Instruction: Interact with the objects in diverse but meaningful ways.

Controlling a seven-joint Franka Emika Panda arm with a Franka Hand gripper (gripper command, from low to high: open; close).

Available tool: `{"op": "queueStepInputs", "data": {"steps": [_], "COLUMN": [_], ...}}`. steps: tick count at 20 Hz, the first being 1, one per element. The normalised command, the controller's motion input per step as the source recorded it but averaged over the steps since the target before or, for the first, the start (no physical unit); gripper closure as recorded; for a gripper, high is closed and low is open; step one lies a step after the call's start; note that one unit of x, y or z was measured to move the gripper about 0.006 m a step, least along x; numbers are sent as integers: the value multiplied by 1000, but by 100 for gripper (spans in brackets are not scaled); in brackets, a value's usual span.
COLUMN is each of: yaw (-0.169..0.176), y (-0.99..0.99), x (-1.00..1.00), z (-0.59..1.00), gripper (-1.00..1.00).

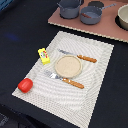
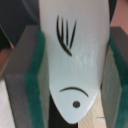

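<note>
On the placemat, centre: a round tan plate (image 1: 67, 65) lies flat on the pale, finely striped placemat (image 1: 95, 60), which is spread on a dark table (image 1: 20, 30).
Beyond the plate, on the placemat: a knife (image 1: 78, 56) with a brown handle and a pale blade lies just beside the plate's far rim, handle toward the exterior view's right.
Before the plate, on the placemat: a fork (image 1: 65, 79) with a brown handle lies just beside the near rim, roughly parallel to the knife.
Placemat, edge at the exterior view's left: a yellow block (image 1: 44, 55) with red marks lies just inside the edge, apart from the plate.
Placemat, near corner: a red tomato (image 1: 25, 84) sits at the corner, well apart from the plate.
Past the placemat's far edge: a brown board (image 1: 107, 27) carries two dark grey pots, one (image 1: 69, 9) toward the exterior view's left and one (image 1: 91, 15) beside it; a pale bowl (image 1: 123, 19) is cut off by the frame.
Gripper (image 2: 75, 75), wrist view only: two grey fingers with green pads (image 2: 39, 75) stand on either side of a pale toy fish (image 2: 75, 50) with black marks, whose wide part reaches both pads; the fingers appear clamped on it.
Under the toy fish: a strip of light wood (image 2: 92, 120); its place relative to the placemat cannot be told.
</note>
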Motion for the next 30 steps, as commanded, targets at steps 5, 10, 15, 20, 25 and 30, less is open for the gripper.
{"op": "queueStepInputs", "data": {"steps": [5,10,15,20,25,30], "yaw": [1,2,0,0,0,0], "y": [-65,-44,-51,-25,-50,-85], "x": [0,-23,-39,-65,-73,-92], "z": [-215,-218,-202,-175,-202,-221], "gripper": [100,100,100,100,100,100]}}
